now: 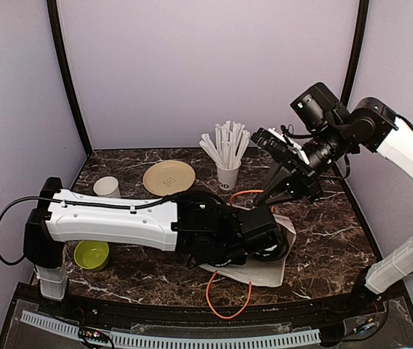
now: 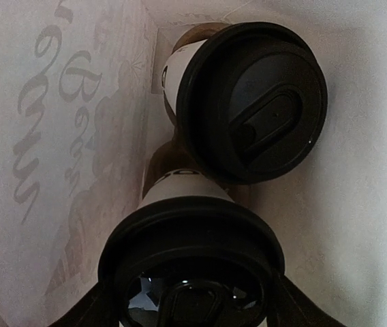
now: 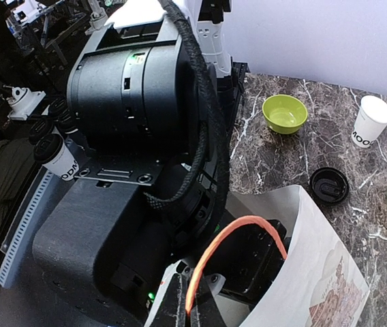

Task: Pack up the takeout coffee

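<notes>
Fingers point(image 2: 78, 317) of the left gripper point(image 2: 192, 303) stand wide and, as far as we can tell, press against either side of a takeout coffee cup point(image 2: 188, 238). It sits deep inside the printed paper bag point(image 2: 78, 136) at the middle of the marble table point(image 1: 337, 233). Just beyond it, farther in, a second lidded coffee cup point(image 2: 251, 102) sits tilted against the bag's wall. Above the bag's mouth, the right gripper point(image 3: 189, 308) is pinched together on the orange handle point(image 3: 238, 231), lifting the opening for its partner.

We read this as the placing step: this coffee is in the bag but not yet let go. The next move, in our judgement, calls for the left jaws to spread clear of the black lid. The arm must then back straight out without dragging the cup or snagging the paper, with the right side holding the handle taut.

Further lidded cups point(image 3: 57, 155) show past the left arm in the right wrist view. The straw cup point(image 1: 228, 173), tan plate point(image 1: 169, 177) and green bowl point(image 1: 91, 254) stand apart from the work.
</notes>
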`<action>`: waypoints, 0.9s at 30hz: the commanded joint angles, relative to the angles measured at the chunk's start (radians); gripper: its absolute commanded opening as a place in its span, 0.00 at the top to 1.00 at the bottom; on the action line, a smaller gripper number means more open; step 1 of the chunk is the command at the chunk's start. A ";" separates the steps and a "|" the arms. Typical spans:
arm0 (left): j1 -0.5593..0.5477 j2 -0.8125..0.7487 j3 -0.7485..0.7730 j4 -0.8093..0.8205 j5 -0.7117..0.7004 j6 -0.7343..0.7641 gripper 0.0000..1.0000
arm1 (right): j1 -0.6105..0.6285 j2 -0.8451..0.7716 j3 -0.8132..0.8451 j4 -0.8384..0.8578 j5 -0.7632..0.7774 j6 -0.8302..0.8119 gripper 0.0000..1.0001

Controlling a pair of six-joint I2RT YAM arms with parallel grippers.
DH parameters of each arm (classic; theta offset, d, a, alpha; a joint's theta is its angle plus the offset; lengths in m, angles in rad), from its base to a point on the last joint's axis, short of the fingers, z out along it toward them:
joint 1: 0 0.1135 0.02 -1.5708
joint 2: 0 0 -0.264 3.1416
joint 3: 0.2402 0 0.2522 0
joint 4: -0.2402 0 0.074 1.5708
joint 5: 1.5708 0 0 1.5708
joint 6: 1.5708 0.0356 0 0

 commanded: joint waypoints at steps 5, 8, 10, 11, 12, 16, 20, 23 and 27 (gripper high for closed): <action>0.042 -0.006 -0.037 0.043 0.012 0.015 0.90 | 0.011 0.013 0.039 0.005 -0.030 0.001 1.00; 0.054 -0.005 -0.051 0.047 0.025 0.015 0.90 | 0.012 0.020 0.043 0.004 -0.031 0.000 1.00; 0.058 -0.001 -0.059 0.043 0.044 0.011 0.91 | 0.012 0.024 0.048 0.001 -0.031 -0.001 1.00; 0.061 0.000 -0.061 0.037 0.050 0.006 0.91 | 0.012 0.028 0.051 0.000 -0.031 0.000 1.00; 0.064 0.000 -0.062 0.034 0.067 0.005 0.91 | 0.012 0.029 0.053 0.001 -0.031 -0.001 1.00; 0.076 0.006 -0.068 0.031 0.089 -0.004 0.91 | 0.015 0.039 0.066 -0.003 -0.031 -0.002 1.00; 0.093 0.012 -0.067 0.032 0.124 -0.008 0.91 | 0.014 0.049 0.085 -0.010 -0.031 -0.003 1.00; 0.106 0.016 -0.064 0.024 0.141 -0.007 0.91 | 0.011 0.057 0.117 -0.014 0.016 -0.002 0.95; 0.138 0.033 -0.063 0.015 0.183 -0.019 0.92 | -0.033 0.073 0.189 -0.035 0.052 -0.002 0.63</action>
